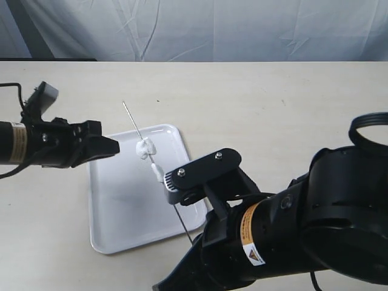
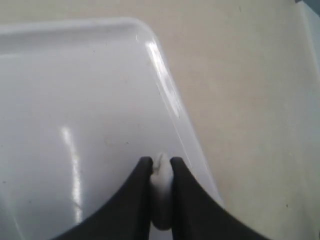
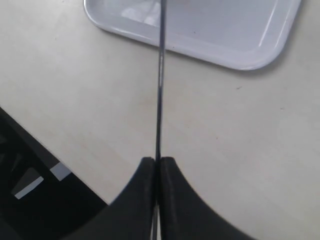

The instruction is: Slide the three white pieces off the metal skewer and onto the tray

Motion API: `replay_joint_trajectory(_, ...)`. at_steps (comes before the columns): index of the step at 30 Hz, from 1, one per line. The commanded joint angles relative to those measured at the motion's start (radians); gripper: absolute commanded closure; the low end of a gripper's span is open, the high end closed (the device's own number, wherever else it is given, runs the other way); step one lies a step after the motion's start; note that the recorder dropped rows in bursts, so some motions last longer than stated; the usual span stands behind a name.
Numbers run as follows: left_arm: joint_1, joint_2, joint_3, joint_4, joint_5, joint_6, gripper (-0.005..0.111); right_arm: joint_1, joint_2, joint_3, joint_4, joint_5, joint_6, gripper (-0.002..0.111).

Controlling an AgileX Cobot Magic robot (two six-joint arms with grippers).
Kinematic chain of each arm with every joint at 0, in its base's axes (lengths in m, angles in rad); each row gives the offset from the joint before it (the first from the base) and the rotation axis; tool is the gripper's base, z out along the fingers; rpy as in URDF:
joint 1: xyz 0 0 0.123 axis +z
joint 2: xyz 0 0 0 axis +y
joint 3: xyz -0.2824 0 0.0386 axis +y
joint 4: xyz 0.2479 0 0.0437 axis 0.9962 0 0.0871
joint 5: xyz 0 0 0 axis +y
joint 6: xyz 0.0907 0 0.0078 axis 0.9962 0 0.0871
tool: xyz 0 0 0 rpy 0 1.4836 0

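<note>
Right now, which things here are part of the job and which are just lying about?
Part of the job: skewer, held by the right gripper; white pieces, one pinched by the left gripper; tray.
Just there: table; grey cloth behind; black cable loop.

R gripper [image 3: 159, 162]: two black fingers pinched tight on thin straight silver metal skewer [image 3: 159, 90], no gap btw tips. Skewer runs out over matte beige tabletop [image 3: 240, 150] & crosses rim of glossy white rectangular tray [image 3: 240, 62] w/ rounded corners.
</note>
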Motion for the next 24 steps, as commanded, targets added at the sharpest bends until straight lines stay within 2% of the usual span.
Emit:
replay_joint_trajectory(1,-0.076,0.075,0.0,-0.057,0.015,0.051,0.096,0.003,-0.009,0.0,-0.008,-0.005,0.001,0.109)
replay_joint_trajectory(7,-0.098,0.142,0.0,-0.139,0.0,0.118,0.095,0.003,-0.009,0.0,-0.008,-0.001,0.001,0.109)
replay_joint_trajectory(13,-0.098,0.18,0.0,-0.148,-0.006,0.138,0.072,0.003,-0.009,0.0,-0.008,-0.005,0.001,0.109)
replay_joint_trajectory(20,-0.098,0.181,0.0,-0.18,-0.077,0.138,0.061,0.003,-0.009,0.0,-0.01,-0.013,0.001,0.109)
replay_joint_trajectory(24,-0.098,0.181,0.0,-0.181,-0.051,0.136,0.049,0.003,-0.009,0.0,-0.01,-0.013,0.001,0.109)
